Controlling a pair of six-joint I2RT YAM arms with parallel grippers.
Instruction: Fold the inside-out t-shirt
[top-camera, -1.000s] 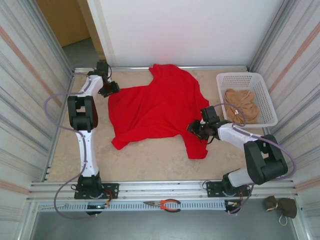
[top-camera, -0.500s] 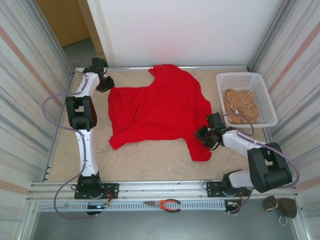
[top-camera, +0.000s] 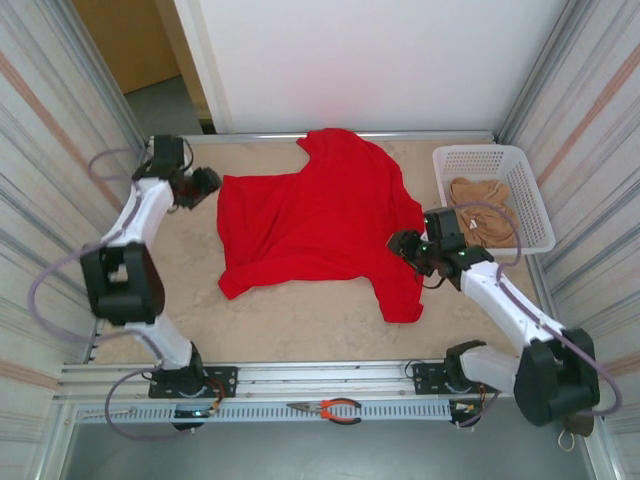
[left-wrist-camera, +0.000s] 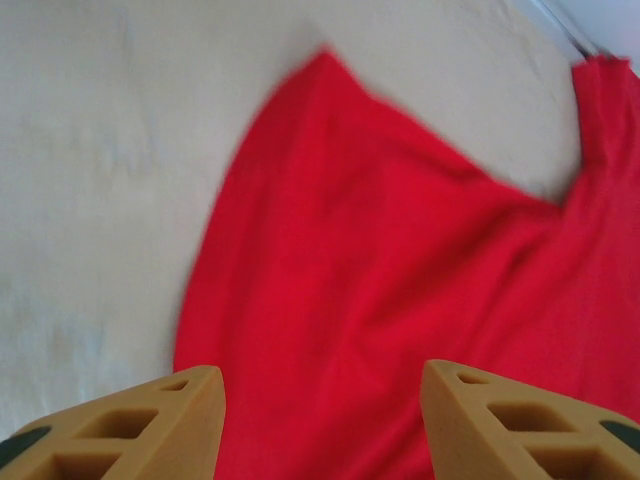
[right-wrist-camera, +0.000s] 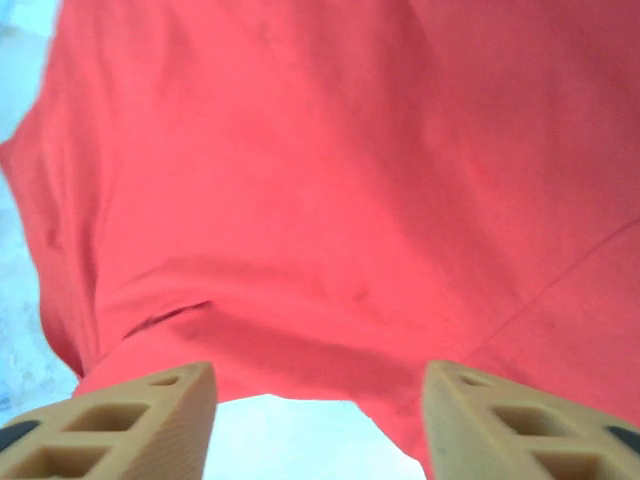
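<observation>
- Top external: the inside-out t-shirt (top-camera: 320, 215) lies spread over the middle of the table (top-camera: 290, 320), with one part reaching the far edge. The left gripper (top-camera: 203, 183) hangs beside its left edge, and the right gripper (top-camera: 408, 244) is at its right edge.
- Left wrist: the tan fingers (left-wrist-camera: 140, 425) stand apart with nothing between them. Red cloth lies beyond.
- Right wrist: the jaws are spread and empty over red cloth.
</observation>
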